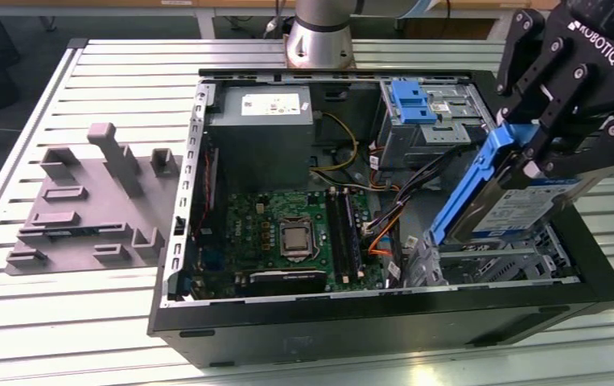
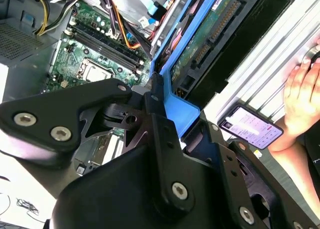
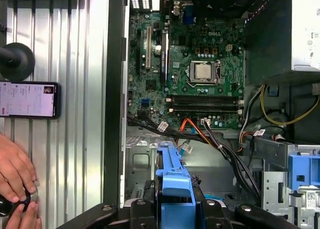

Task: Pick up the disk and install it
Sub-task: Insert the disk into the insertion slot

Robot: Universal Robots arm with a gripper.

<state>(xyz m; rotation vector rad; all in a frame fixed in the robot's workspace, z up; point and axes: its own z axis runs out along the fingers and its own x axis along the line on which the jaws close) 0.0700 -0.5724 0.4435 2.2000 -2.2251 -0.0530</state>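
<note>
One disk, clamped at its upper end in the pincer, hanging tilted over the drive cage; lowering wants blue rails kept square to it.

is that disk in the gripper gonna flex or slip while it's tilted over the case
Probably stiff: the disk is a metal-bodied slab and hangs straight, tilted, from the gripper. Likely dense for its size. Its blue plastic rails look smooth, so the grip might slip.
</note>
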